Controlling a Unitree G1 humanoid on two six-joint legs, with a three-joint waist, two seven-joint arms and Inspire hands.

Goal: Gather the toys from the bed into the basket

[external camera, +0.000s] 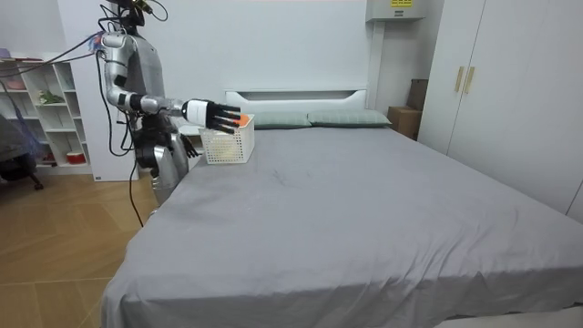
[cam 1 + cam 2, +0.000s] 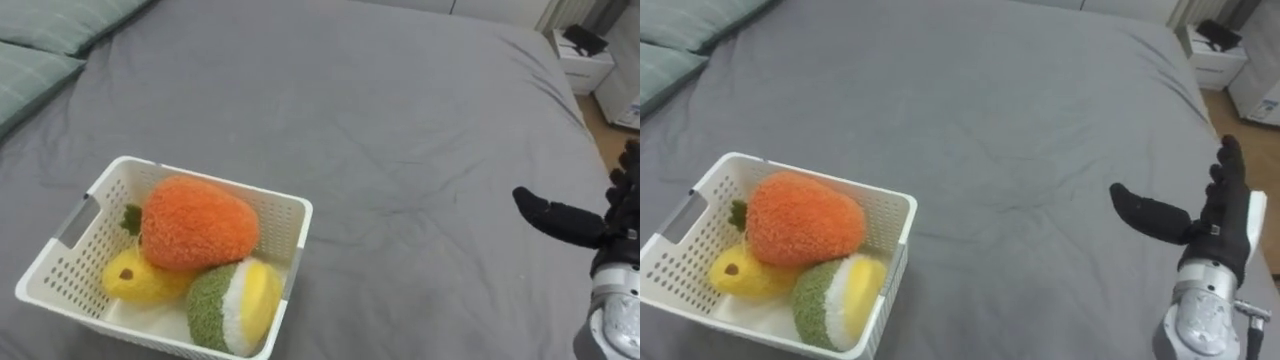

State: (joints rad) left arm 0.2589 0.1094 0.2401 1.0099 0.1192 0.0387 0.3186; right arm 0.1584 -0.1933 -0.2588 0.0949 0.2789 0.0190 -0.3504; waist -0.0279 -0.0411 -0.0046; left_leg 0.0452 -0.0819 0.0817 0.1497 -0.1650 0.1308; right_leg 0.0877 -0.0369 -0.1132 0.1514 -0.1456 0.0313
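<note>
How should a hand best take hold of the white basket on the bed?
Probably the slot handle in the short left wall of the white basket, hooked from outside, on the robot's left: plush toys crowd the inside.

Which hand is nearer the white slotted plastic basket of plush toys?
Cannot settle it. The right hand, open, is over the grey bedcover, well apart from the basket, off to its right. Where the left hand is cannot be told.
</note>
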